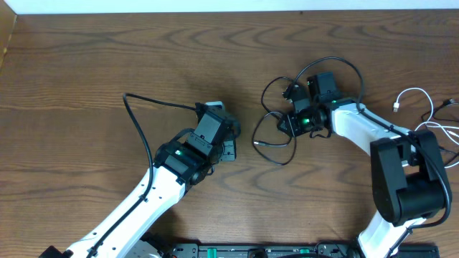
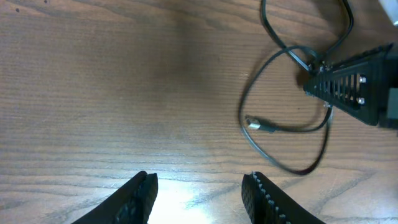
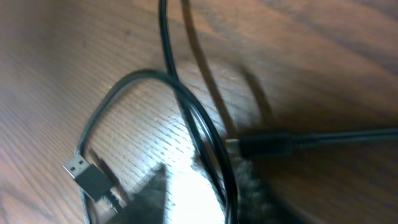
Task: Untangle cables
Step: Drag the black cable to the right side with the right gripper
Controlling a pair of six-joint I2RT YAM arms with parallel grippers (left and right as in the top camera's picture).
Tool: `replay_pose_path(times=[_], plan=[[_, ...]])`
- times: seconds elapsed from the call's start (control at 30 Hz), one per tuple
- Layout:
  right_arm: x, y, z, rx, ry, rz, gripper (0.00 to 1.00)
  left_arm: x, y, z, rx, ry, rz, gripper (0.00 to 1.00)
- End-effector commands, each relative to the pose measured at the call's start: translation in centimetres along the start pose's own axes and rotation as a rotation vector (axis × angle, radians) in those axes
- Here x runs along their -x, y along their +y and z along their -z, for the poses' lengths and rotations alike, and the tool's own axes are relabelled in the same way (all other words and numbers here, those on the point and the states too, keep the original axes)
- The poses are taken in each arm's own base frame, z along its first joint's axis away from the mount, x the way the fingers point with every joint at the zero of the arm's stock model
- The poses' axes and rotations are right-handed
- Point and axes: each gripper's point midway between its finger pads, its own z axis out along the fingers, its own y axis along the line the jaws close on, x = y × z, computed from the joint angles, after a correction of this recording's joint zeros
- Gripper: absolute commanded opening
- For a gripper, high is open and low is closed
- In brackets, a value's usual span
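The black cable [image 1: 267, 143] lies in loose loops on the wooden table around my right gripper [image 1: 289, 123]. The white cable [image 1: 412, 92] curls at the far right, apart from the black one. In the right wrist view two black cable strands [image 3: 214, 149] run between the blurred fingers of my right gripper [image 3: 202, 193]. They lie close to the right finger, and a bright gap shows on the left. A USB plug [image 3: 84, 171] lies to the left. My left gripper [image 2: 199, 186] stands open over bare wood, short of the black cable's plug [image 2: 253, 124].
The table [image 1: 107, 64] runs to a pale back edge at the top. Robot cabling [image 1: 446, 132] lies at the right edge by the right arm's base. A dark rail [image 1: 258, 251] lines the front edge. The right gripper's tip [image 2: 309, 84] shows in the left wrist view.
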Motion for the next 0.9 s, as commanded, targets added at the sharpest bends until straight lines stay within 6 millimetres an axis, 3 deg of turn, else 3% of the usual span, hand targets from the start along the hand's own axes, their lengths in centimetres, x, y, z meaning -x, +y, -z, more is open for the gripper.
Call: replay_pose_path(times=[0.0,0.2,0.3,0.47,0.63,0.77,0.87], plan=[[-0.2,0.6,-0.4,0.011,0.022,0.012,0.01,-0.1,0.5,-0.2,0.028,-0.003,-0.019,0.49],[0.0,2.9,1.3,0.136,0.01,-0.026,0.01,-0.1,0.5,-0.2,0.028,-0.003,-0.019,0.49],[1.7,5.2,4.2,0.272,-0.069,-0.009,0.01,-0.1,0.5,-0.2,0.028,-0.003,-0.019,0.49],[5.5,7.6,12.2,0.388,-0.301,0.088,0.01,-0.1,0.5,-0.2,0.028,-0.003,-0.019,0.49],[8.2,7.9,20.2,0.323,-0.537,0.165,0.01,-0.1,0.6,-0.2,0.028,-0.003,-0.019,0.49],[9.2,6.3,25.9,0.151,-0.706,0.18,0.01,-0.1,0.5,-0.2,0.028,-0.003,-0.019,0.49],[9.1,3.0,30.1,-0.111,-0.819,0.114,0.01,-0.1,0.5,-0.2,0.028,-0.003,-0.019,0.49]])
